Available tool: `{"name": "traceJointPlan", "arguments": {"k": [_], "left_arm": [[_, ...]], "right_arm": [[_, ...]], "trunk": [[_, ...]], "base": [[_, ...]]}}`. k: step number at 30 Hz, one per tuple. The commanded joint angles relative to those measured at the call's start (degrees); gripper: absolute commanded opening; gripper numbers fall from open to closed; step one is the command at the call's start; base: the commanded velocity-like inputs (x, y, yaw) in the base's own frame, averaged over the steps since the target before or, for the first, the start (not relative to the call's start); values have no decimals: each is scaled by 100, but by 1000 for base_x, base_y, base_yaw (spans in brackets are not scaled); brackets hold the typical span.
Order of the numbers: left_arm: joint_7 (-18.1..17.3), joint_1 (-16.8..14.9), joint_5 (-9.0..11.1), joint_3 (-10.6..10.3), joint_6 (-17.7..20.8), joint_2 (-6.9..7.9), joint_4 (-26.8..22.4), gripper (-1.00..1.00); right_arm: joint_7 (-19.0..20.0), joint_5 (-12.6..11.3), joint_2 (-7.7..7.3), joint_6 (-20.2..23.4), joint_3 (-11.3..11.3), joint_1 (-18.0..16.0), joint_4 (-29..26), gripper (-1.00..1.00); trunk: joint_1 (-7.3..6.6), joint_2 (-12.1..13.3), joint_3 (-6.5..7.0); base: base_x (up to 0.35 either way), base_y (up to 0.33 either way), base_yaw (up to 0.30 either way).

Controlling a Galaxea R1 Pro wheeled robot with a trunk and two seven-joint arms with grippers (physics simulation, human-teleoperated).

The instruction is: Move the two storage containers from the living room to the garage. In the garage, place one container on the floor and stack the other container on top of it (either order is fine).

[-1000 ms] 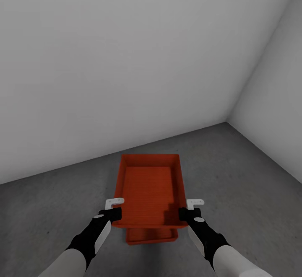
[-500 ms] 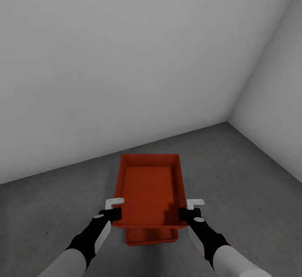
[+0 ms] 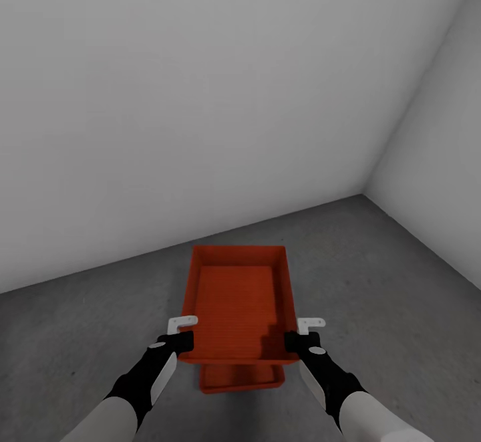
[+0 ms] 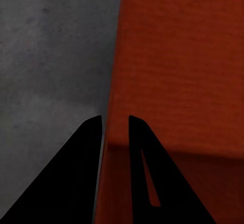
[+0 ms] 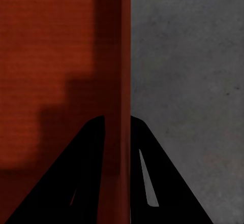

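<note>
Both grippers, left gripper point(image 3: 179, 338) and right gripper point(image 3: 298, 339), are pinching the upper container point(image 3: 237, 301) by its side walls, holding it above the lower container point(image 3: 242, 377) lying on the garage floor point(image 3: 374, 295); stacking and release remaining.

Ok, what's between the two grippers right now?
In the head view, the upper storage container spans the gap; left gripper and right gripper each clamp a side wall.

Two orange-red, finely ribbed storage containers point(image 3: 237, 301), mottled dark grey floor point(image 3: 387, 281), plain white-grey walls point(image 3: 200, 94).
</note>
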Motion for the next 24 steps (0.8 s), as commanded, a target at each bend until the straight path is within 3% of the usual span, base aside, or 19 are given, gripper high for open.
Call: {"name": "traceJointPlan", "arguments": {"k": [1,24], "left_arm": [[166,-2,-80,185,43,163,-31,-100],[164,-2,-76,185,43,163,-31,-100]], "right_arm": [[-80,-37,-9,23,-70,-3,-3,-100],[-80,-31,-9,31,-70,-3,-3,-100]], "trunk": [[24,-48,-25],[529,-971,-438]], "base": [[0,0,0],[0,0,0]]}}
